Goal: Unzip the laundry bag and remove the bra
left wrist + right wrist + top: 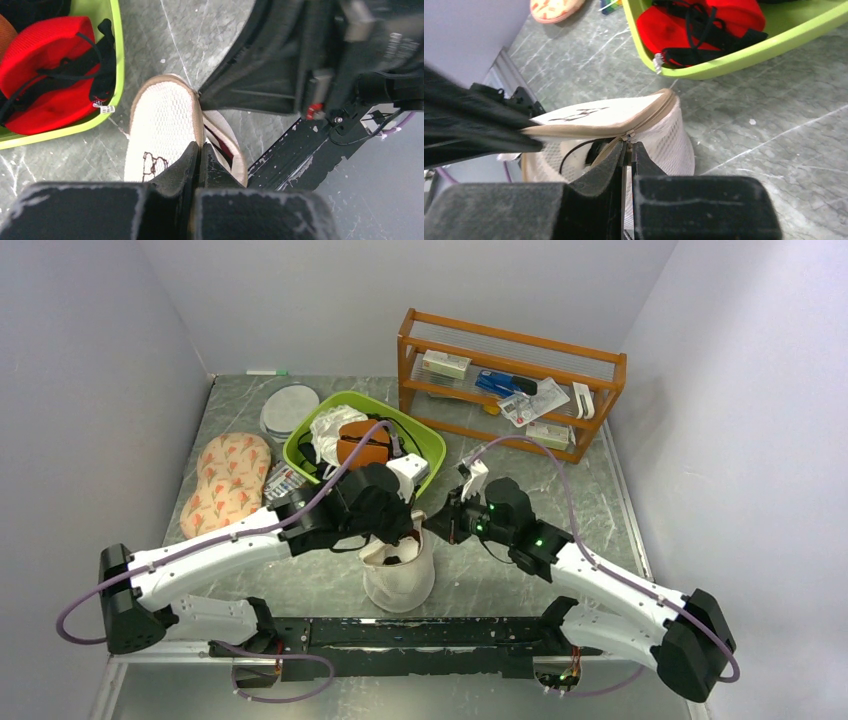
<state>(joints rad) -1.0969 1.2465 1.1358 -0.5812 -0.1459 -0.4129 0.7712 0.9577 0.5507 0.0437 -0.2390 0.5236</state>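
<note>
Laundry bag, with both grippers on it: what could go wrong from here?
1. The right gripper pinches only the small zipper pull; it may slip out when pulled.
2. The left gripper holds just the lid by its rim, and the laundry bag stands free on the table, so it could tip or drag.
3. A thin dark strap lies by the zipper opening and might catch.

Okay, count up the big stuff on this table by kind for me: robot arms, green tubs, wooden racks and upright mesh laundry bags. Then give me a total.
Robot arms: 2, the left arm and the right arm
Green tub: 1
Wooden rack: 1
Mesh laundry bag: 1
Total: 5
</note>
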